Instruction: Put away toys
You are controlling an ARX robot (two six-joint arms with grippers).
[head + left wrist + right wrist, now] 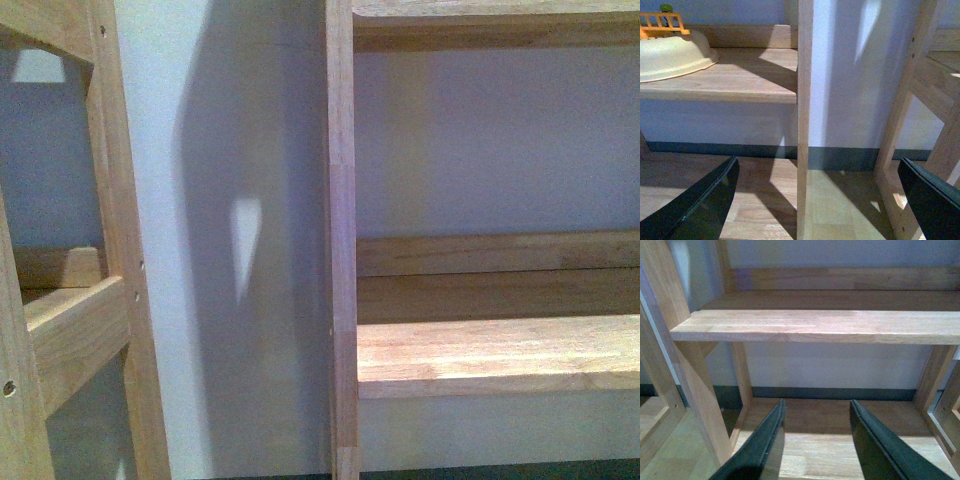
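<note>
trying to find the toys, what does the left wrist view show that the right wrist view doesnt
Only the left wrist view shows a cream bowl-like dish on a wooden shelf, with an orange toy fence above it, plus the wide-open left end effector. Only the right wrist view shows a bare shelf board and the narrower, empty right end effector. Both share wooden shelving, pale wall and dark baseboard. No plush in either.

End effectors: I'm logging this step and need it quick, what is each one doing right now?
Left end effector: open wide, holding nothing.
Right end effector: open, narrower gap, holding nothing.
</note>
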